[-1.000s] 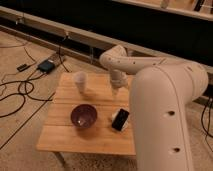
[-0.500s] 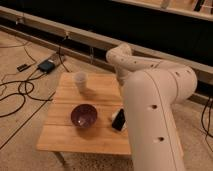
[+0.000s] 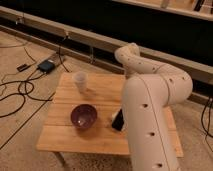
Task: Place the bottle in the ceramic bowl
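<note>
Bottle (image 3: 80, 81) stands upright at the far left of the wooden table (image 3: 65, 140), well apart from the ceramic bowl (image 3: 83, 116), which sits nearer the front edge. Black device (image 3: 118, 120) lies right of the bowl, partly behind the arm (image 3: 150, 115). Gripper is hidden behind the arm over the table's right side; claw released, nothing grasped.

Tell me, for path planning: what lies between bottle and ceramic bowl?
Bare wooden table between bottle and ceramic bowl, in the camera view; pincer hidden behind the arm.
</note>
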Motion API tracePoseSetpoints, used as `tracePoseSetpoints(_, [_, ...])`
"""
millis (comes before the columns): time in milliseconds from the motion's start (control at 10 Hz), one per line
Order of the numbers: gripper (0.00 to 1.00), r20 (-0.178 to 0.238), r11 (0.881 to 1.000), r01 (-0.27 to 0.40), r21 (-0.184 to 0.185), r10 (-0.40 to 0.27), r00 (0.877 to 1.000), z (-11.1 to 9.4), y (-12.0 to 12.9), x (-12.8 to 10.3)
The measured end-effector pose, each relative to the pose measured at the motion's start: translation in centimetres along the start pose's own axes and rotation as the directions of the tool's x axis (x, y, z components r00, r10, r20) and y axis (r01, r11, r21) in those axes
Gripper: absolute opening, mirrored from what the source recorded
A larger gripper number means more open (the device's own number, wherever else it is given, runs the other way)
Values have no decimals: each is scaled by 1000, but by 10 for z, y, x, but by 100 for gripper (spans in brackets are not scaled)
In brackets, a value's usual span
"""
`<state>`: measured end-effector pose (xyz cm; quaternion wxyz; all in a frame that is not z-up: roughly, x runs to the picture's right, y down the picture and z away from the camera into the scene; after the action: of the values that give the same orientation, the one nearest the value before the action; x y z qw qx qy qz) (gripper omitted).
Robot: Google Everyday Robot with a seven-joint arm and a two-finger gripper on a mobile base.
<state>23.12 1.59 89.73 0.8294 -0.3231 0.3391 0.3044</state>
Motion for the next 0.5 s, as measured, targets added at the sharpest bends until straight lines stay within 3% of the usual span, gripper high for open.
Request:
tracePoseSetpoints(200, [65,-85,996,73,53,-69,994,10,-22,9])
tracePoseSetpoints(500, [65,-101,994,89,65,-82,991,10,-26,9])
